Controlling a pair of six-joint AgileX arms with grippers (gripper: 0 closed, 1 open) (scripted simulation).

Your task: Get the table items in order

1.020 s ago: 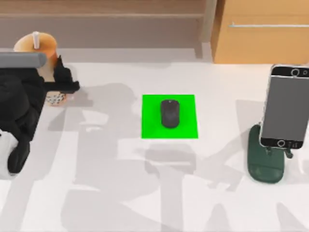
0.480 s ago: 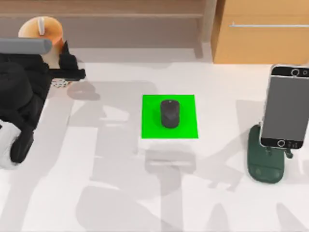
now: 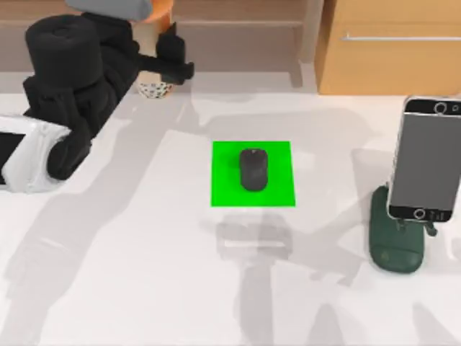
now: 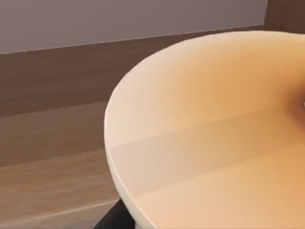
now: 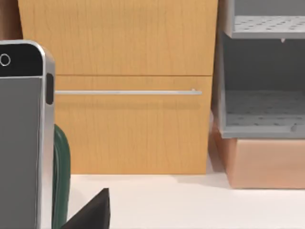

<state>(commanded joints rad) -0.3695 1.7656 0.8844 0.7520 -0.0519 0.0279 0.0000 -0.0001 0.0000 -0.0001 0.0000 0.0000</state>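
Cup (image 3: pixel 154 88) first: it sits at the table's far-left edge, gripped by my left gripper (image 3: pixel 160 71), whose dark fingers (image 3: pixel 175 65) close around its body below the tan lid (image 4: pixel 214 129). I judge the main risk is a slip or tilt: the cup is tall and held from the side, so a quick swing could tip it or spill it near the table (image 3: pixel 144 274) edge. My left arm reaches up and inward from the left side, wrist bent toward the back. At centre the mouse (image 3: pixel 253 169) rests on the mat (image 3: pixel 223 187). At right the phone (image 3: pixel 425 162) stands upright in its stand (image 3: pixel 392 252). My right gripper (image 5: pixel 90 212) idles beside the phone; I cannot tell its state.
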